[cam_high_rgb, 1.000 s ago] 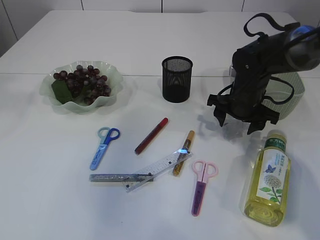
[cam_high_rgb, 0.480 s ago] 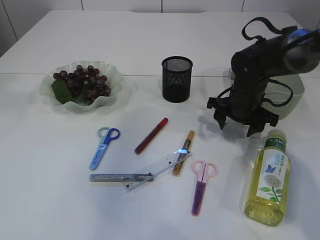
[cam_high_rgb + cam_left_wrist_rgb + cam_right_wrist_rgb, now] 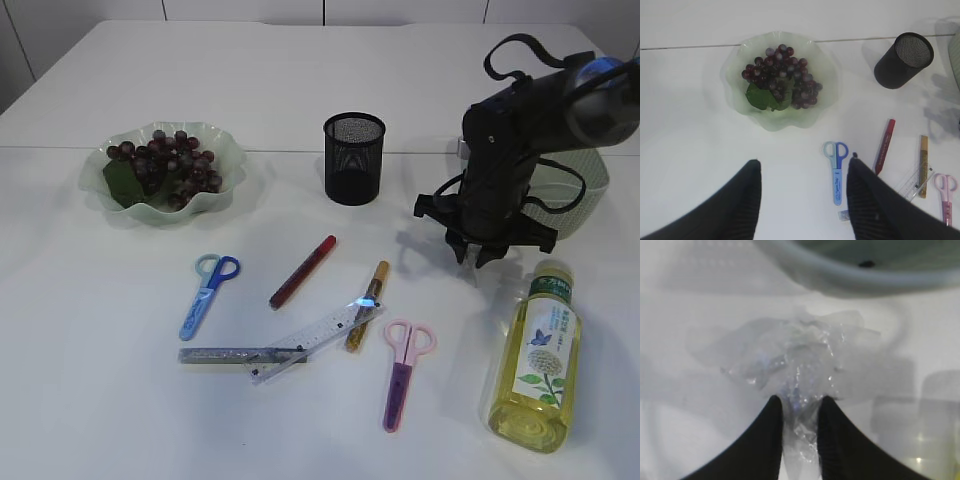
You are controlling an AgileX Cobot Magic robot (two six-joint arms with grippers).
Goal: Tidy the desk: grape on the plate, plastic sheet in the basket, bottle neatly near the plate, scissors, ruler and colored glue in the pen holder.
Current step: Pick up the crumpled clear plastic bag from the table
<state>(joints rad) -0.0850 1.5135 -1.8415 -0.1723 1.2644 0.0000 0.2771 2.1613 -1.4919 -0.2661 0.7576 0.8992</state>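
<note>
Purple grapes (image 3: 162, 163) are already seen lying on the green plate (image 3: 228, 150) at the far left, so that part of the task is judged done. In the left wrist view the left gripper (image 3: 804, 197) is shown with its jaws spread apart and nothing between them, hovering above the desk near the plate.

Further right, the desk items are all left unsorted. Blue scissors (image 3: 209, 293) lie flat, with a red glue stick (image 3: 303, 270) just beside them. A silver glitter glue (image 3: 238, 355) is touched at one end by the clear ruler (image 3: 316, 342), and a gold glue stick (image 3: 367, 305) is crossed by the ruler's other end. Pink scissors (image 3: 402, 369) lie close by. The black mesh pen holder (image 3: 354, 157) stands behind them, and nothing is seen sticking out of it.

At the right, the right gripper (image 3: 799, 412) is seen pinched on the crumpled plastic sheet (image 3: 790, 357), which rests on the desk just in front of the basket (image 3: 598, 172). The sheet is not yet in the basket; that step is judged to be the one in hand. The bottle (image 3: 535, 360) lies on its side at the far right, well apart from the plate, and is yet to be placed.
</note>
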